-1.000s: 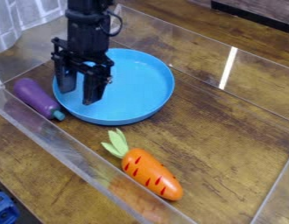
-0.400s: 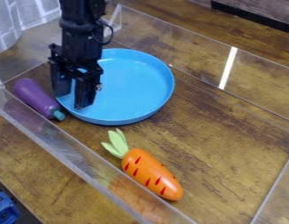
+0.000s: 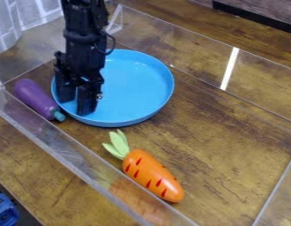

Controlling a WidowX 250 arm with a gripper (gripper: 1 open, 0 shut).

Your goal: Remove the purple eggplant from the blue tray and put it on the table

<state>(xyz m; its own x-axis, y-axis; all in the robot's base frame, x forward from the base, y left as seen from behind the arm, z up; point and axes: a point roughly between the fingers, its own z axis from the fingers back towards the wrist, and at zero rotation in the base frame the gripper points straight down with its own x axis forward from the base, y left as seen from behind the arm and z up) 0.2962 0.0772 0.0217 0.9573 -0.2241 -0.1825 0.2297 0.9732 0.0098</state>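
The purple eggplant (image 3: 37,98) lies on the table (image 3: 207,132) just left of the blue tray (image 3: 136,84), its teal stem end toward the tray's rim. The blue tray holds nothing. My gripper (image 3: 78,99) hangs upright over the tray's left rim, right beside the eggplant, with its black fingers close together and nothing visibly between them. Whether the fingers touch the tray I cannot tell.
An orange toy carrot (image 3: 148,170) with green leaves lies on the table in front of the tray. Clear acrylic walls (image 3: 65,154) edge the tabletop at the left, front and back.
My gripper has shifted slightly left and then settled over the tray's left rim. The eggplant, tray and carrot have stayed put.
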